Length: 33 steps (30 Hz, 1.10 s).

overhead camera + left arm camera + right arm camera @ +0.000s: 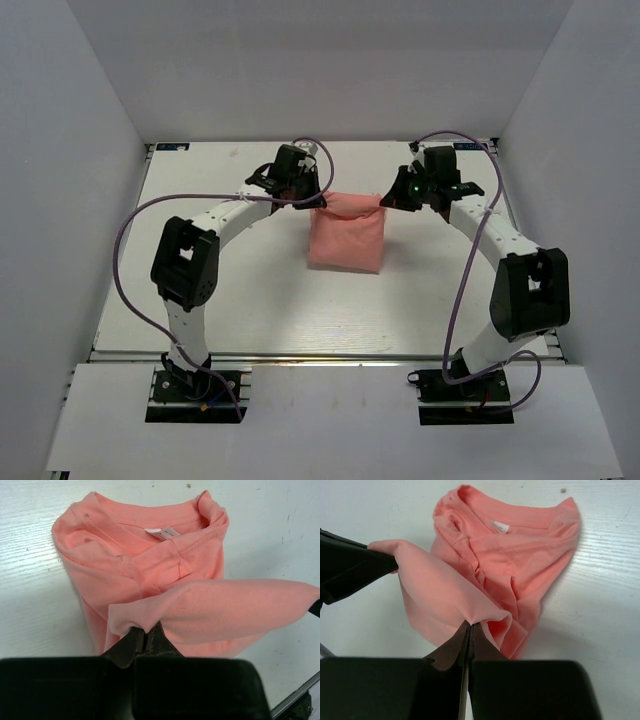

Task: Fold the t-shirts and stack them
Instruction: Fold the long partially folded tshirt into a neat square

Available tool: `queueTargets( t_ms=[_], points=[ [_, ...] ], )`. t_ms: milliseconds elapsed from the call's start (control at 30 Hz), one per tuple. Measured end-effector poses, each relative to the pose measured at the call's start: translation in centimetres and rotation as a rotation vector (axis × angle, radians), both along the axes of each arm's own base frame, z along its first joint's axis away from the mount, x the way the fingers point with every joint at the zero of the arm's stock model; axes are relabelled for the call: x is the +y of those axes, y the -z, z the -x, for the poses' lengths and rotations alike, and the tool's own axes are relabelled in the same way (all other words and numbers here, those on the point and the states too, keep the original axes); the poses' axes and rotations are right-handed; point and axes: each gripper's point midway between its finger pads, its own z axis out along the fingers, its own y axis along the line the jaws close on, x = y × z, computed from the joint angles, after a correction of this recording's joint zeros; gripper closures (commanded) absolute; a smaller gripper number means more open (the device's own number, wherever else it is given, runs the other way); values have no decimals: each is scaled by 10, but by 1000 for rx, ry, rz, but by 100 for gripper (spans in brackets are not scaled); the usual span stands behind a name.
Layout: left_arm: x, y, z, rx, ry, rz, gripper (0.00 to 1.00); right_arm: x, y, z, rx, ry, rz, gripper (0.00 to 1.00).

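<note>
table [250, 300]: white | on it: salmon t-shirt [346, 240], partly folded

You get bright, even overhead light. Shadows soft, faint. Glare strip on near edge of table [250, 300]. In wrist views you see near foreground blurred.

Top view: fixed, high above near edge of table [250, 300], looks down on whole table; t-shirt [346, 240] small, mid-frame.
Left wrist view: close behind left pincer [145, 632], looks down over t-shirt's far-left corner.
Right wrist view: close behind right pincer [470, 625], over t-shirt's far-right corner.
All three views share t-shirt; each wrist view catches other pincer at frame edge.
</note>
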Motion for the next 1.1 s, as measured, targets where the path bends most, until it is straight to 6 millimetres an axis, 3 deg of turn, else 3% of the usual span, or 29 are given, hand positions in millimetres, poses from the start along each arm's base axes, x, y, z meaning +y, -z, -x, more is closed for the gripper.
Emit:
queueTargets(
  t_ms=[233, 267, 333, 367, 400, 433, 567, 633, 733, 767, 800, 867, 967, 1100],
  points=[
    [-3, 24, -22, 23, -2, 7, 100, -3, 30, -31, 56, 39, 39, 100],
    [-4, 27, -26, 25, 0, 9, 96, -4, 37, -33, 70, 49, 45, 100],
    [-7, 33, -33, 27, 8, 10, 31, -7, 49, -37, 92, 63, 54, 97],
    [-7, 36, -37, 21, 9, 10, 10, -8, 53, -40, 99, 68, 60, 83],
    [-7, 39, -42, 18, 1, 11, 0, -9, 58, -44, 104, 73, 67, 69],
    [-6, 43, -47, 17, -7, 8, 0, -10, 63, -49, 113, 78, 70, 58],
    [5, 44, -83, -13, -64, -12, 0, -10, 63, -90, 76, 87, 70, 48],
    [11, 31, -110, -65, -90, -12, 0, -11, 57, -108, 45, 97, 63, 46],
    [22, 11, -131, -131, -108, -20, 0, -17, 42, -119, 3, 109, 53, 44],
    [26, 4, -134, -150, -109, -23, 0, -17, 38, -120, -8, 106, 48, 36],
    [29, 0, -134, -162, -104, -25, 0, -18, 35, -118, -16, 103, 39, 33],
    [31, -4, -124, -173, -75, -27, 0, -19, 33, -106, -15, 89, 26, 10],
    [24, -2, -89, -153, 14, -9, 0, -14, 30, -82, 0, 43, -7, 10],
    [-11, -12, -55, -168, 181, 90, 0, 0, 29, -55, 16, -28, -91, 10]
  ],
)
